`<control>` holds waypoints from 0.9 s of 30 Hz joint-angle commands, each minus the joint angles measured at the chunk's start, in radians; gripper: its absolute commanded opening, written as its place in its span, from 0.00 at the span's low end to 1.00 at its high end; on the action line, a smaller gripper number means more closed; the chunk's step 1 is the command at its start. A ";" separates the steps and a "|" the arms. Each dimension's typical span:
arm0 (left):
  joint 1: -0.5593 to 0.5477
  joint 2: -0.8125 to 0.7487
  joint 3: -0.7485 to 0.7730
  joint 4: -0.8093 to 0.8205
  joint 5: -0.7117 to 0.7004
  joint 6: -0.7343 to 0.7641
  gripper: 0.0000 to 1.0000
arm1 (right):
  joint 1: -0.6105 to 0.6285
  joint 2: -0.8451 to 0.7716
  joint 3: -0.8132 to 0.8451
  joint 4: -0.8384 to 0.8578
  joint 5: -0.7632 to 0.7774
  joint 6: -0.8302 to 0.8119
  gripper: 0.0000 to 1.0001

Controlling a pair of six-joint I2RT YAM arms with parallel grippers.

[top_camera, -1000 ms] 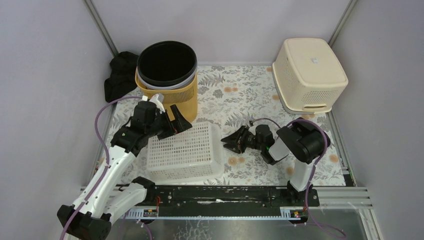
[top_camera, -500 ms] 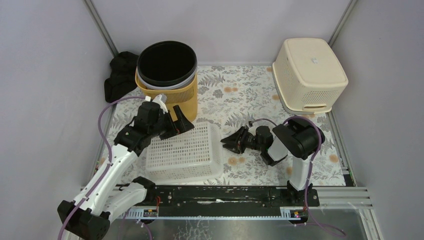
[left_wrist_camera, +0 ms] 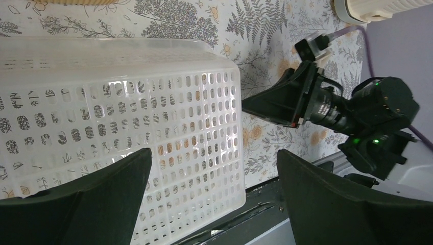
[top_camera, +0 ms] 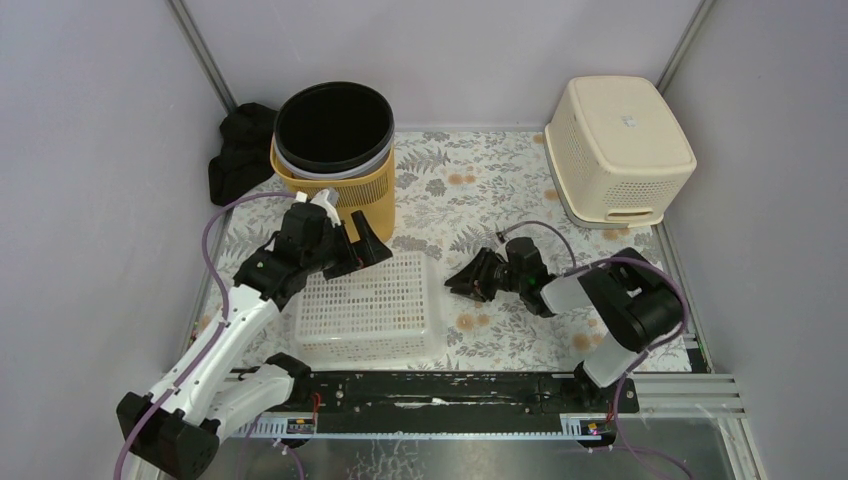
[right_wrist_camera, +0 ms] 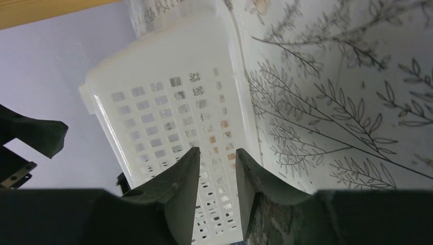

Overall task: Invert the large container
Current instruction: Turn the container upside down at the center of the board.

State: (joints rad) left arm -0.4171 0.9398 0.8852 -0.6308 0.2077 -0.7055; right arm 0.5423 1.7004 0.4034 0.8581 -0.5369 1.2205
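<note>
The large white perforated basket (top_camera: 370,305) lies bottom up on the near left of the table. It also shows in the left wrist view (left_wrist_camera: 117,102) and the right wrist view (right_wrist_camera: 173,102). My left gripper (top_camera: 355,250) hovers over the basket's far edge with its jaws wide open and empty; the left wrist view (left_wrist_camera: 214,153) shows this too. My right gripper (top_camera: 462,282) lies low on the table just right of the basket and points at its side wall. Its jaws stand a narrow gap apart with nothing between them, as the right wrist view (right_wrist_camera: 218,151) shows.
A yellow bin with a black liner (top_camera: 335,150) stands at the back left, just beyond my left gripper. Black cloth (top_camera: 238,150) lies beside it. A cream basket (top_camera: 618,148) sits upside down at the back right. The black rail (top_camera: 440,390) runs along the near edge.
The right arm's elbow has swung out to the right and its gripper has shifted slightly away from the basket. The left gripper has drifted a little to the right. The basket has barely moved.
</note>
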 commanded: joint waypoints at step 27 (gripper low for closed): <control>-0.003 0.006 0.093 -0.078 -0.300 0.015 1.00 | 0.341 -0.386 0.632 -1.132 0.398 -0.744 0.49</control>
State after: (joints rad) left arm -0.4248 0.9615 0.9535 -0.6701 -0.0319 -0.6968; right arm 0.8387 1.3132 0.9867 -0.2584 -0.1913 0.5549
